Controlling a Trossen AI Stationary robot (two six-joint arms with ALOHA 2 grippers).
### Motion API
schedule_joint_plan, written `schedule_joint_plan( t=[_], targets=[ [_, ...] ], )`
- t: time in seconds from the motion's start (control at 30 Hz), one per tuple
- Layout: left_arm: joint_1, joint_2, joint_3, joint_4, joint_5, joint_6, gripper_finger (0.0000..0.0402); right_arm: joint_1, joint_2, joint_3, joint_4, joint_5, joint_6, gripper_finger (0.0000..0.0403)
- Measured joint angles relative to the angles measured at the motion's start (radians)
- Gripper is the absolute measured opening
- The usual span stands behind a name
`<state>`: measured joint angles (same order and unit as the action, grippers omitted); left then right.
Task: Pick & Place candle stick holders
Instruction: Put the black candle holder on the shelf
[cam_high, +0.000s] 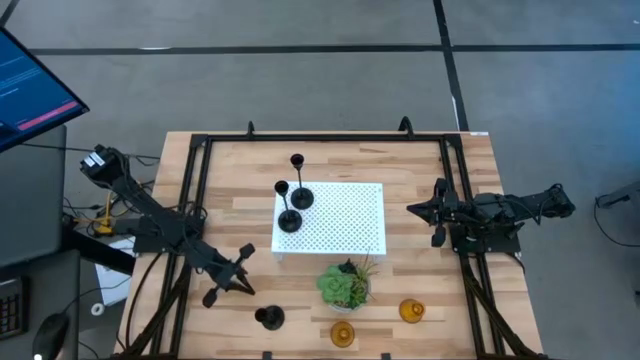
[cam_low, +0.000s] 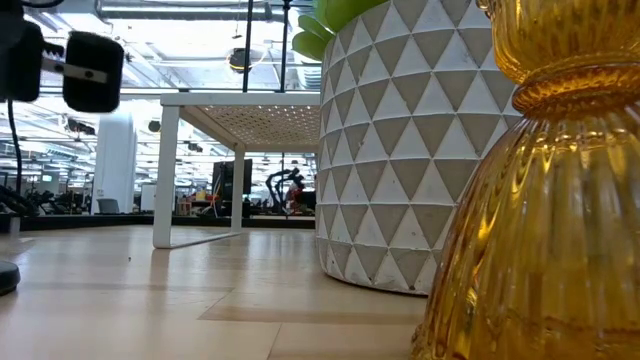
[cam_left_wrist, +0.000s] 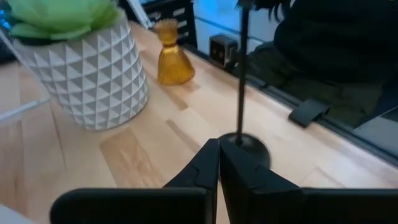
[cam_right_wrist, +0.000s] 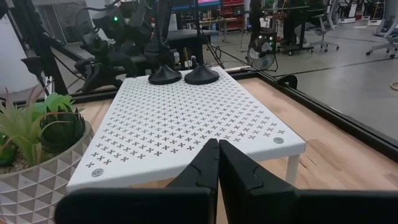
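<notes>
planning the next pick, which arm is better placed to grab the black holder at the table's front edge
Left. The left gripper hovers just beside that black holder, fingers shut and pointed at its base. The right gripper waits beyond the white perforated stand, far from it.

even, bright overhead light on the high view, the wooden table (cam_high: 420, 165) pale and shadows short and soft under the white perforated stand (cam_high: 330, 218). down low, ceiling strip lights glow through the room behind, and the amber holder (cam_low: 540, 190) looms huge and soft, out of focus, glints running along its ribs. left wrist view is slightly soft, the white pot's facets still clear, a blue screen glow behind. right wrist view crisp on the stand, the concrete floor (cam_right_wrist: 348, 68) shining with reflected light.
</notes>
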<state>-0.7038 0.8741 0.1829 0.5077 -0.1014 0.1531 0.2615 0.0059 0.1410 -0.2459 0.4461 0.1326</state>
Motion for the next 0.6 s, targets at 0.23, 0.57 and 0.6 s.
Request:
schedule_joint_plan(
  t=[0.23,0.57,0.6],
  targets=[
    [0.029,0.17,0.0,0.169,0.001,-0.029,0.0028,0.0,0.0,0.0,0.0,0.0,0.0,0.0],
    [0.03,0.291,0.0,0.332,0.089,-0.136,0.0073,0.0,0.0,0.0,0.0,0.0,0.0,0.0],
    [0.03,0.304,0.0,0.356,0.098,-0.136,0.0078,0.0,0.0,0.0,0.0,0.0,0.0,0.0]
  ],
)
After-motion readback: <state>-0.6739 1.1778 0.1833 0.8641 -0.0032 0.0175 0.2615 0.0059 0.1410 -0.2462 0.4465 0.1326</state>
